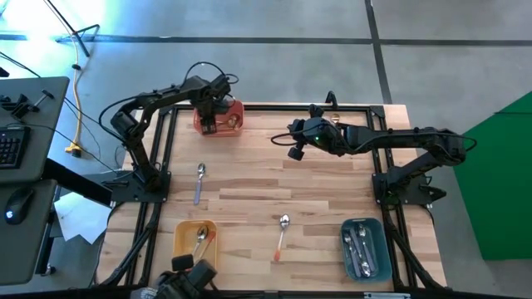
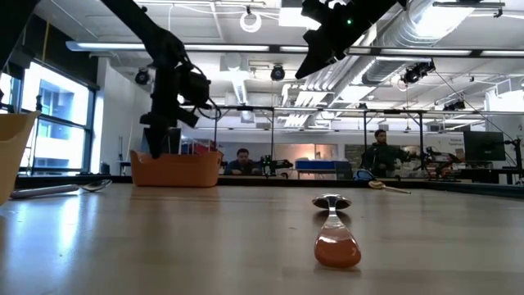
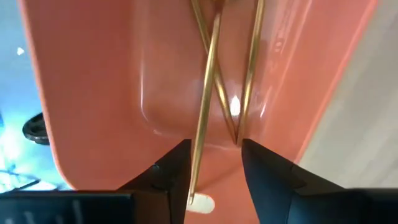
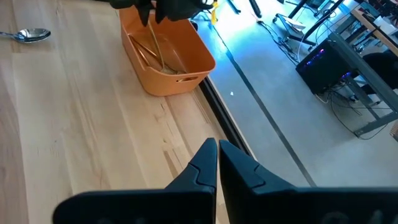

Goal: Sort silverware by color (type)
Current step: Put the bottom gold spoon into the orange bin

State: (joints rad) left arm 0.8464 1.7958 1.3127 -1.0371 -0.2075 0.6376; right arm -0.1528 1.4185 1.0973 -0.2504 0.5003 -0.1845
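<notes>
My left gripper hangs open inside the red bin at the table's far side, also in the low view. In the left wrist view several gold spoons lie in the bin, and one gold spoon runs between the open fingers, close to one of them. My right gripper is shut and empty, raised over the table's far middle. A purple-handled spoon and an orange-handled spoon lie flat on the table. My left gripper has the gold spoon's handle running close along the inner side of one finger. The gap between the fingers is far wider than the handle. Whether the finger touches it, I cannot tell. The fingers point down into the bin.
A yellow bin with spoons stands at the near left and a teal bin with spoons at the near right. The wooden tabletop has bare room between them. People sit in the room beyond the table.
</notes>
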